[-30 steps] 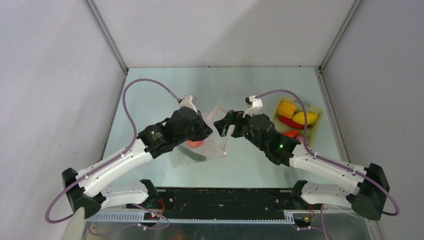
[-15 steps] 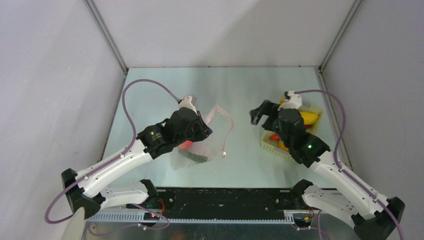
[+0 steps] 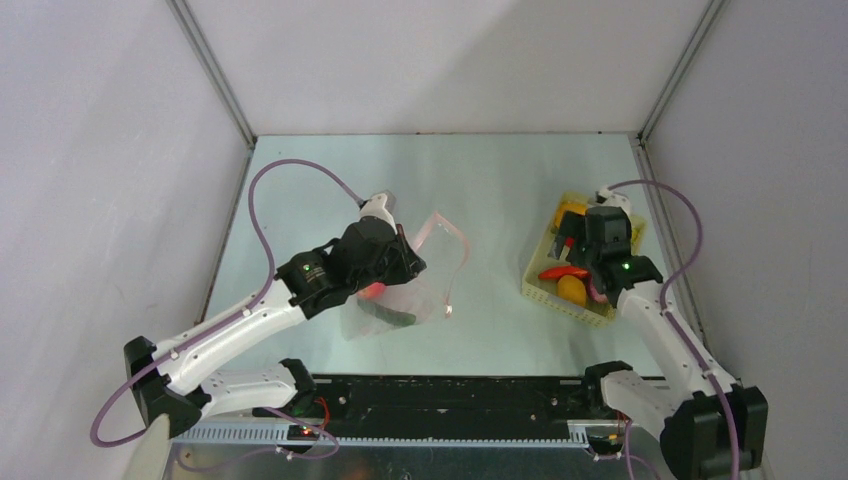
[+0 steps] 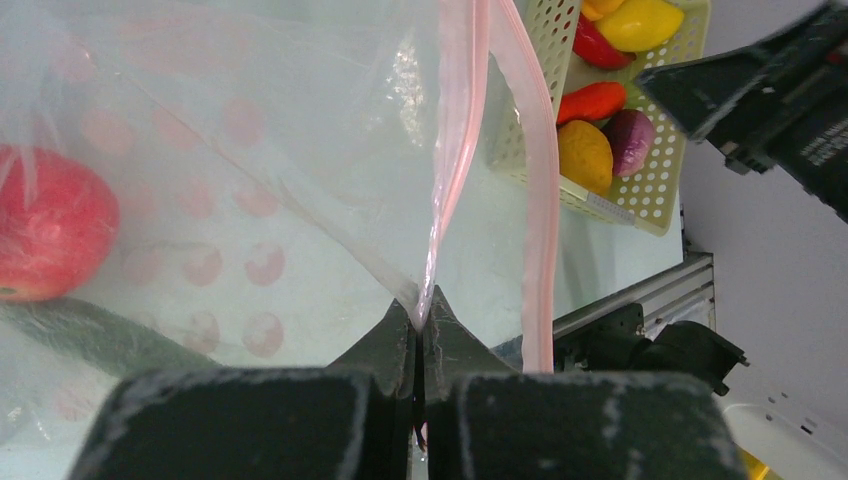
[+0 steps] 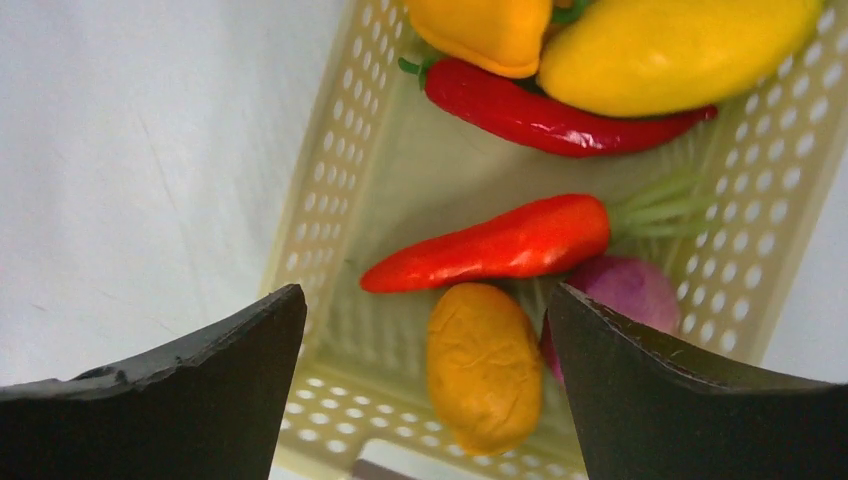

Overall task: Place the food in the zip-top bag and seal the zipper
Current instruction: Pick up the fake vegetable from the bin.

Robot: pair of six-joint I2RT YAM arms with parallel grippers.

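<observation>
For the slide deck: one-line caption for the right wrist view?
Open right gripper poised over the yellow basket, framing a long red vegetable and an orange vegetable.

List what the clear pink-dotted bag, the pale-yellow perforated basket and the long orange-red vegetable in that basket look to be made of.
Clear zip-top bag with pink dots: thin, soft plastic film with a glossy finish; it creases, sags and is see-through.
Pale-yellow perforated basket: apparently rigid moulded plastic with a satin finish; it has straight walls and regular rows of holes.
Long orange-red vegetable: probably hard plastic, glossy; it has a smooth skin with bright highlights.
</observation>
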